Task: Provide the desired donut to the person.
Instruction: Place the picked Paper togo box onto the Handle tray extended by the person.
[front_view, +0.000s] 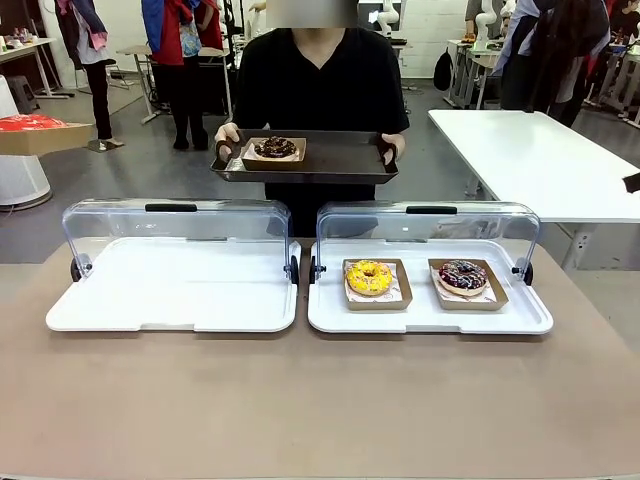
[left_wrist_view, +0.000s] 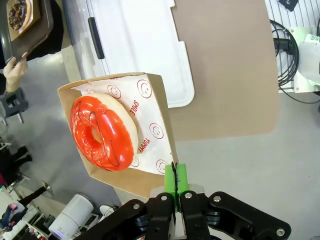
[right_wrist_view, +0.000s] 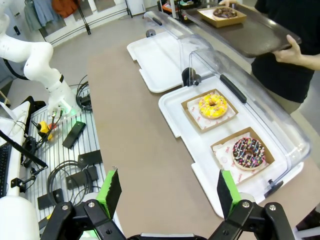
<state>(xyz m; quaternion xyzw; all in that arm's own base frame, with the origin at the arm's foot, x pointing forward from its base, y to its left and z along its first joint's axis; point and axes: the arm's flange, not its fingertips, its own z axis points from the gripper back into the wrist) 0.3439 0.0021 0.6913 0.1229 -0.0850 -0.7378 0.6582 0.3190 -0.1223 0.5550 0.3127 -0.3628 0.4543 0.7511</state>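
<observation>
A red-glazed donut (left_wrist_view: 102, 132) lies in a brown cardboard tray (left_wrist_view: 155, 95) lined with printed paper. My left gripper (left_wrist_view: 175, 172) is shut on that tray's rim and holds it in the air, off the table's left side. The same red donut (front_view: 25, 123) peeks in at the left edge of the front view. The person (front_view: 320, 75) in a black shirt stands at the far side holding a dark serving tray (front_view: 330, 165) with a chocolate donut (front_view: 275, 147) on it. My right gripper (right_wrist_view: 169, 192) is open above the table's near right side, with nothing between its fingers.
Two white display trays with raised clear lids sit on the brown table. The left one (front_view: 170, 290) is bare. The right one (front_view: 425, 315) holds a yellow donut (front_view: 369, 277) and a chocolate sprinkle donut (front_view: 462, 275). Cables and gear lie on a bench (right_wrist_view: 70, 155) beside the table.
</observation>
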